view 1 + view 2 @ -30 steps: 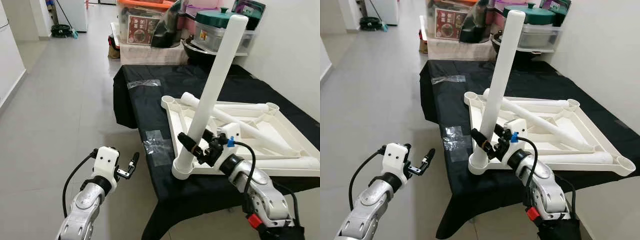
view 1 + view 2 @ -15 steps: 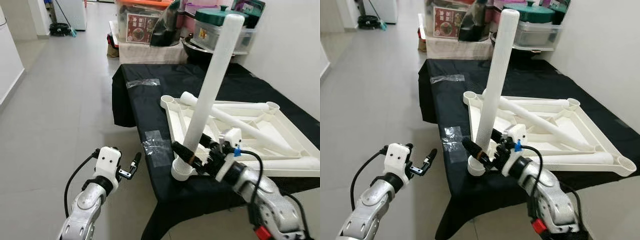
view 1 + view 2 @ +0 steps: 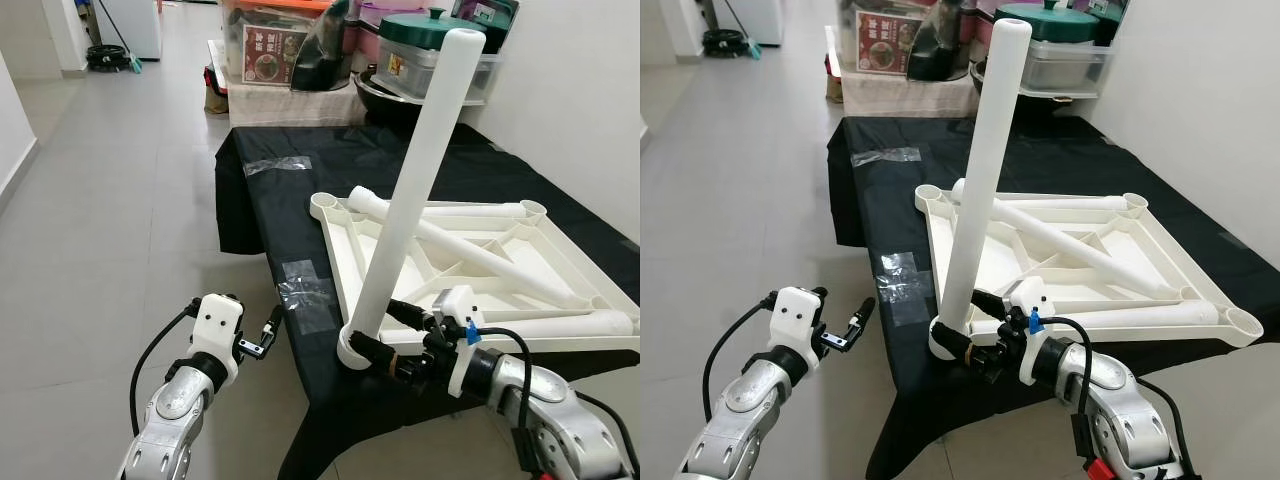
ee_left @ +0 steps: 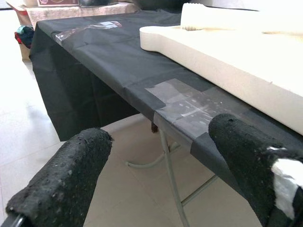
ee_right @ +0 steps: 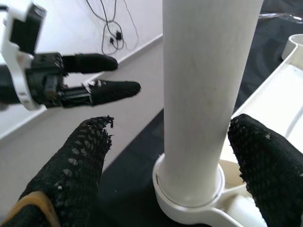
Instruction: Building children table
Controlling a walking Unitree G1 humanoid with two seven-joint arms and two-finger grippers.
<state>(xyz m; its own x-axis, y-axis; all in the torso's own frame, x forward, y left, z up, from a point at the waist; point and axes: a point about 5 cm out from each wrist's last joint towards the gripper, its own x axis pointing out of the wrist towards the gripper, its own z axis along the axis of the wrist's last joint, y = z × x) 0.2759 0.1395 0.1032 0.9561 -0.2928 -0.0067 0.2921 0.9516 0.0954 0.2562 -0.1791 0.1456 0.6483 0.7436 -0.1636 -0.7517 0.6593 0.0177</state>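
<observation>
White table leg (image 3: 412,200) stands socketed between the right gripper's (image 3: 385,338) parted jaws, untouched.

Support: folding table (image 3: 300,200) under black cloth | on it: white tabletop (image 3: 520,262) lying upside down, near front edge | clear tape patches (image 3: 305,290) on cloth beside it | tiled floor (image 3: 120,200) beneath
</observation>
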